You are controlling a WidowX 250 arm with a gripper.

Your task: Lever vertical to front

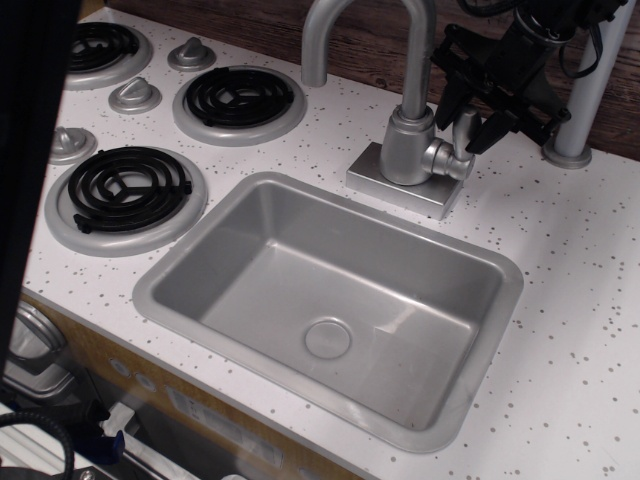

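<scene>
Ref. landmark: sink (170,290), a grey rect. basin set into the white speckled counter (570,330), drain disc on its floor nearer the front. Fwd of the sink, at the counter's front edge, a wood-tone cabinet face w/ a silver knob (30,335) at lower left; detail there is dim. Left of the sink: black coil burner (125,188) in a silver ring, just beside the sink's left rim. Behind-left of the sink: second coil burner (238,98), plus small silver stove knobs (135,95) between the burners. Directly behind the sink's rear rim: faucet base plate (400,190), square, touching the counter, carrying a cylindrical body from which the gooseneck spout (330,30) rises and curves toward the left. On the body's right side, a round hub carries the lever (465,130); lever stands approx. upright, tip up, behind the sink's rear-right portion. Gripper (467,118), black, reaches down from upper right; its fingers (492,132) are spread, one on each side of the lever's upper part. Contact btwn fingers and lever: cannot tell at this res. Behind-right of the sink, past the gripper: thick grey pole (595,80) w/ flared foot on the counter. Farthest back: dark wood-grain wall (250,30).
</scene>
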